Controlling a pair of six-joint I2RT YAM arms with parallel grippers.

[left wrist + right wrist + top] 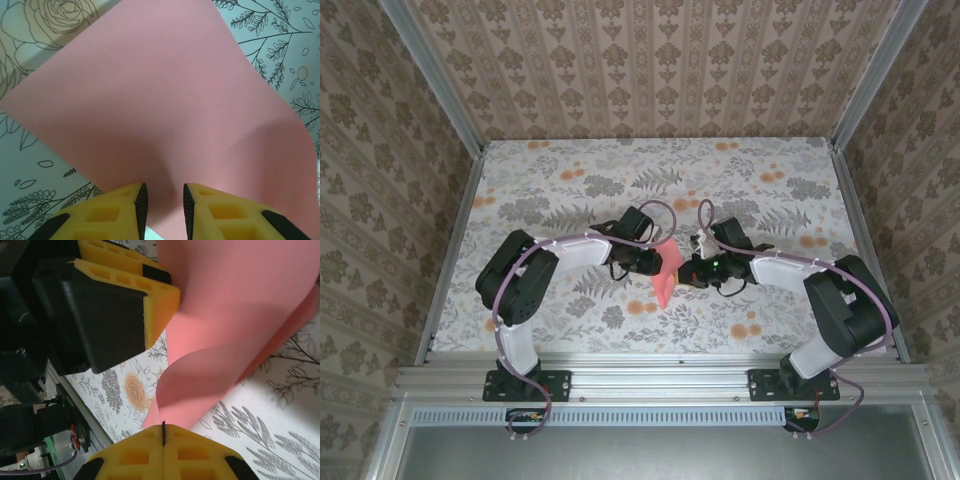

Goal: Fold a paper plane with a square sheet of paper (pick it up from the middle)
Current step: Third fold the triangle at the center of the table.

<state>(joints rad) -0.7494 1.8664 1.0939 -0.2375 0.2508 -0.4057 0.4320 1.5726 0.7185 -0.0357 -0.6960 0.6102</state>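
**Pink sheet hanging between the two claws, mid-worktop**

So the flowery worktop (570, 170) takes up most of the scene, with patterned walls on three sides. Both arms reach in from the near edge, the left arm (520, 280) and the right arm (840, 300) bending toward each other so their tips nearly meet.

Between them is the square sheet of paper (665, 270), salmon pink. It's about mid-worktop, a touch toward the near edge, lifted and curling in a loose wave, not lying flat.

The right gripper (163, 432) is clenched tight with an edge of the sheet pinched between its yellow fingers. The left gripper (162, 207) has its jaws a bit apart, with the paper showing in the gap. It doesn't look clamped.
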